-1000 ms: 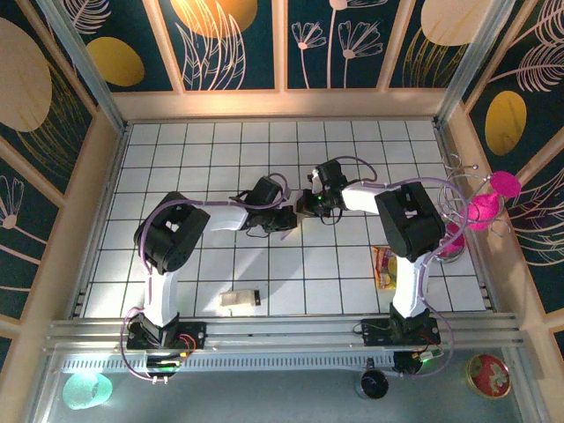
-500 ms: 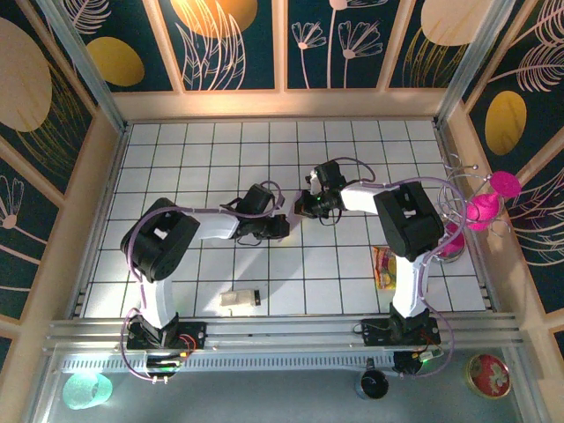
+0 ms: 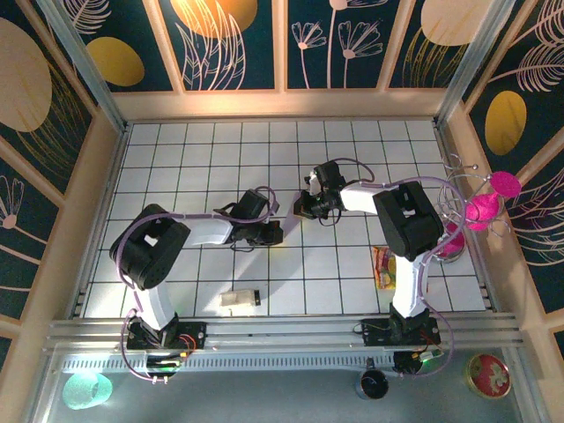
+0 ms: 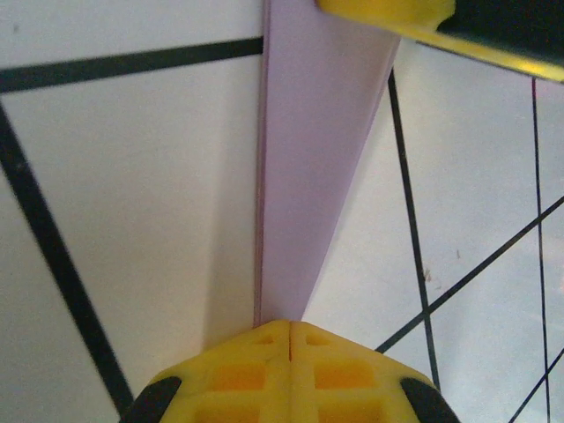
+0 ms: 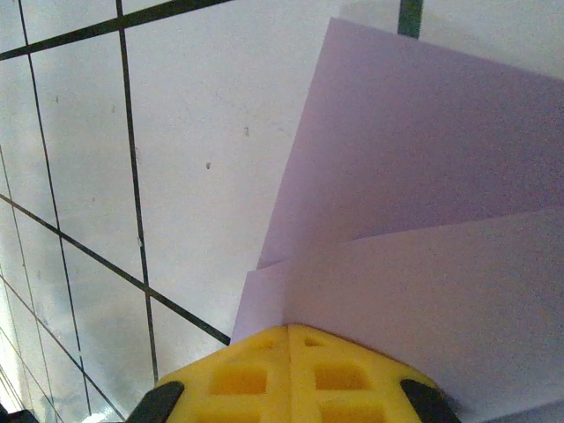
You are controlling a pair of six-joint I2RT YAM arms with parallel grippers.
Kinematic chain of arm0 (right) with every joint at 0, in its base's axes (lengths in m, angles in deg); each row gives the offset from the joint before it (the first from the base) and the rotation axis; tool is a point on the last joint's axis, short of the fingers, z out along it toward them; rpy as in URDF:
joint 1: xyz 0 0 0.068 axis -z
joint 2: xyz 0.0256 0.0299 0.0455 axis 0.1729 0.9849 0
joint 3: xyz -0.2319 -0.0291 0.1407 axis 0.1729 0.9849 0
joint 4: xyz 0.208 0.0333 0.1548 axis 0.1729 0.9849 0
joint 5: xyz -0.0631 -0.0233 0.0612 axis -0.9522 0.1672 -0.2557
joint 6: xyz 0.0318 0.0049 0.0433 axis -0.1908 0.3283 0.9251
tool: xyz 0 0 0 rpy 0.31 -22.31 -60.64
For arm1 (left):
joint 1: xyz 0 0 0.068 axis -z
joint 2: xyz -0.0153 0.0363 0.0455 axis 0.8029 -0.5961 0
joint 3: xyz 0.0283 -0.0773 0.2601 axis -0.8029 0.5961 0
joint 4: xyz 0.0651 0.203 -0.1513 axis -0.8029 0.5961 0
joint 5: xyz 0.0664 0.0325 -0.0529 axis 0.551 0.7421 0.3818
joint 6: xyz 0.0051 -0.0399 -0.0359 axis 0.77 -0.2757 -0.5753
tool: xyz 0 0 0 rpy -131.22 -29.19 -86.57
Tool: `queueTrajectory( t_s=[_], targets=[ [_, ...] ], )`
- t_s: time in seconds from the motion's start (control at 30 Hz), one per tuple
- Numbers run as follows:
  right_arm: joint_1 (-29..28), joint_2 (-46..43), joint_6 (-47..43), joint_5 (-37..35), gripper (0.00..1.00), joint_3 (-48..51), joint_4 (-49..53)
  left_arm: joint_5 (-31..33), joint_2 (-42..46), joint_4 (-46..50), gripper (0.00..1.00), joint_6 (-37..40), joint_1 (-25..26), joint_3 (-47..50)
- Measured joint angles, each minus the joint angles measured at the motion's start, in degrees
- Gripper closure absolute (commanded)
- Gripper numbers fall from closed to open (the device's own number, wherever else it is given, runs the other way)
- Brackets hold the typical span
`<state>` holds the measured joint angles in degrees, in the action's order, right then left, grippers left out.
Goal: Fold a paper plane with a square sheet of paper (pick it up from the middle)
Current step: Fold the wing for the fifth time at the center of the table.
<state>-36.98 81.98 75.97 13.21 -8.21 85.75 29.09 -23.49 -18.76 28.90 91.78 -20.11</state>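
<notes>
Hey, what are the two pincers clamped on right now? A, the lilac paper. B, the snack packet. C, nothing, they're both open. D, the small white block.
A: the wrist views show the left pincer and the right pincer each closed tight on the lilac paper.

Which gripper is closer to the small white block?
Left. The left gripper is just beyond the white block, slightly right; the right gripper is farther back and right.
</notes>
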Motion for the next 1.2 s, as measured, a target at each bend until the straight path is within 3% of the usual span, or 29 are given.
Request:
queueTrajectory(
  t_s=[0.4, 0.67, 0.87, 1.2],
  targets=[
    [0.02, 0.37, 0.00, 0.07, 0.96, -1.01, 1.44, 1.11, 3.82, 4.35, 1.00, -0.07, 0.33, 2.69],
    [0.02, 0.42, 0.02, 0.07, 0.96, -1.09, 1.42, 7.15, 10.01, 13.25, 1.00, -0.07, 0.70, 2.05],
    [0.02, 0.42, 0.26, 0.35, 0.96, -1.09, 1.29, 8.02, 10.95, 9.31, 1.00, -1.01, 0.70, -1.97],
    [0.07, 0.42, 0.90, 0.98, 0.96, -1.03, 0.28, 6.86, -0.11, -0.74, 1.00, -6.40, 0.70, -5.01]
  ],
)
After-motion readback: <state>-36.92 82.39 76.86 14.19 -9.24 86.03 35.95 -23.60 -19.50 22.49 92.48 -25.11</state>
